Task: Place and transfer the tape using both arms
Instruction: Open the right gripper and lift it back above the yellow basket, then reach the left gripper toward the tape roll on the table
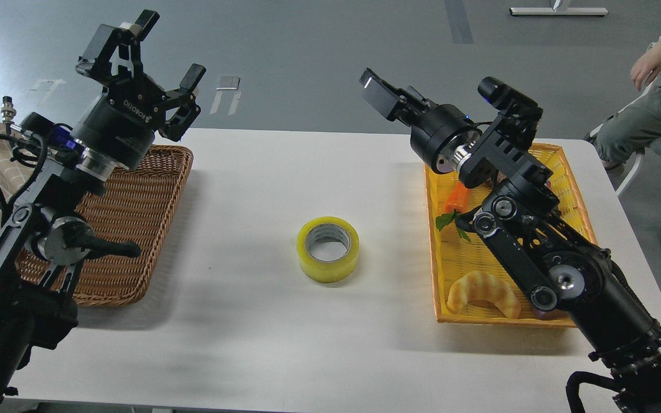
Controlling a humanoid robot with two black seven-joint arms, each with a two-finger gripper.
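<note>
The tape [329, 248], a yellowish roll with a grey-white core, lies flat on the white table [250, 344] near its middle, with nothing touching it. My left gripper [171, 47] is open and empty, raised high above the far end of the brown wicker basket [135, 229], well left of the tape. My right gripper [391, 92] is raised and points up and to the left, above the far left corner of the yellow basket [537, 150]. Its fingers look spread and hold nothing. It is well above and to the right of the tape.
The yellow basket holds a carrot [457, 198] and a tan croissant [482, 289]; my right arm hides the rest. A seated person [646, 115] is beyond the table's far right corner.
</note>
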